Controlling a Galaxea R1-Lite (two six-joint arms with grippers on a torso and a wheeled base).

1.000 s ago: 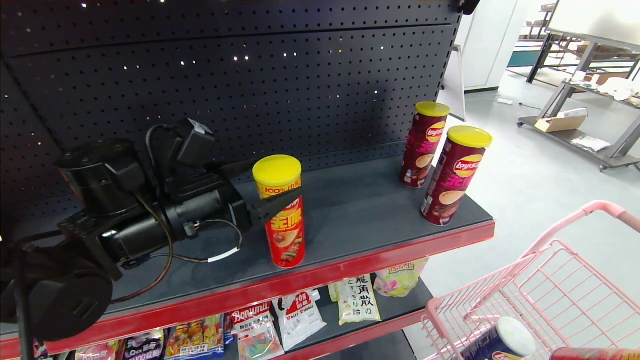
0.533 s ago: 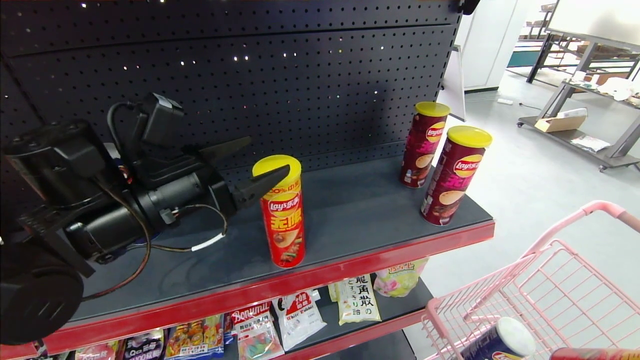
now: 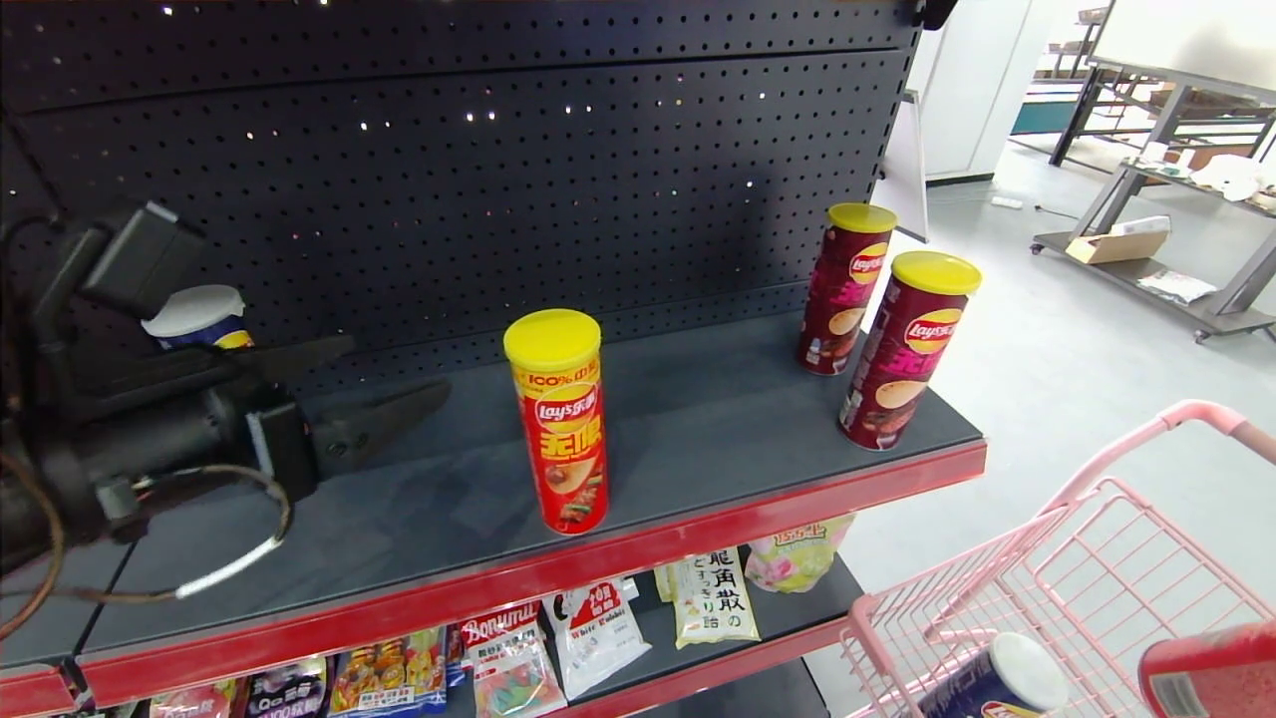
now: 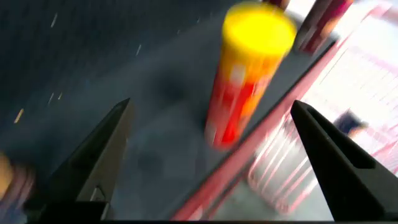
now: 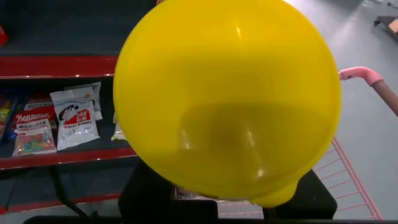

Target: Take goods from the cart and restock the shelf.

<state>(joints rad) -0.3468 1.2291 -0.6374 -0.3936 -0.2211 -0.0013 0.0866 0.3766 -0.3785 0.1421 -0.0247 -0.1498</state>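
A red chip can with a yellow lid stands upright near the front of the dark top shelf. My left gripper hovers over the shelf to the can's left, open and holding nothing. In the left wrist view that gripper has the red can ahead between its spread fingers, apart from both. My right gripper is shut on another can, whose yellow lid faces the wrist camera. This can's red body shows over the pink cart.
Two maroon cans stand at the shelf's right end. A blue can with a white lid stands at the back left against the pegboard. Another blue can lies in the cart. Snack bags fill the lower shelf.
My left gripper pulled back to the left from the red can. The can stays upright. A red can in the right gripper rose into view at the bottom right.
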